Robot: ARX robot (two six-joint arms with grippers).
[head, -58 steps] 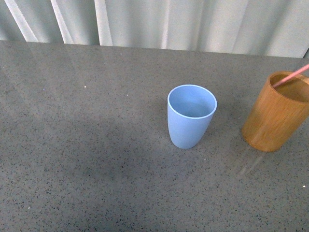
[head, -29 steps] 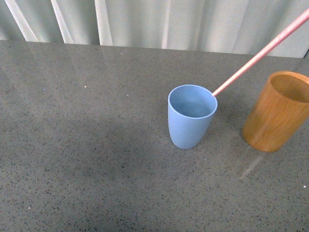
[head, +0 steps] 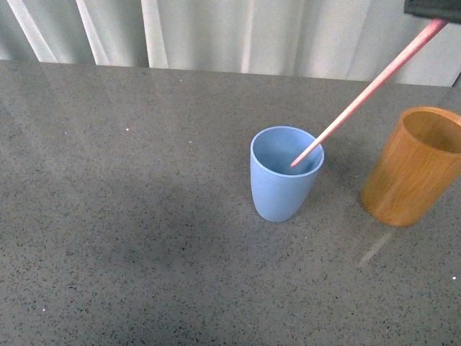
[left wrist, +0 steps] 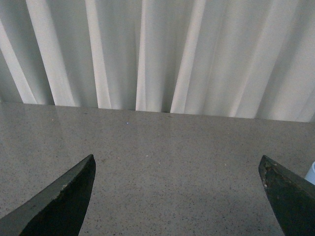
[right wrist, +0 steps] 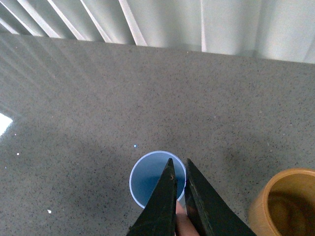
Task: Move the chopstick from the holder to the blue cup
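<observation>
The pink chopstick (head: 367,92) slants down from the top right, its thin tip inside the mouth of the blue cup (head: 282,189). My right gripper (head: 432,11), barely visible at the top edge, is shut on its thick end. In the right wrist view the gripper (right wrist: 179,164) points towards the blue cup (right wrist: 142,178), with the chopstick (right wrist: 183,223) pinched between the fingers. The orange-brown holder (head: 414,167) stands to the right of the cup, with nothing showing in it. My left gripper (left wrist: 177,164) is open over bare table.
A grey speckled tabletop (head: 130,216) runs out to the left and front of the cup. White curtains (head: 238,32) hang behind the far edge. The holder (right wrist: 285,204) sits close beside the cup in the right wrist view.
The chopstick has come out of the holder, risen and swung left. Its tip went from the cup's rim half a second ago to inside the cup's mouth now.
</observation>
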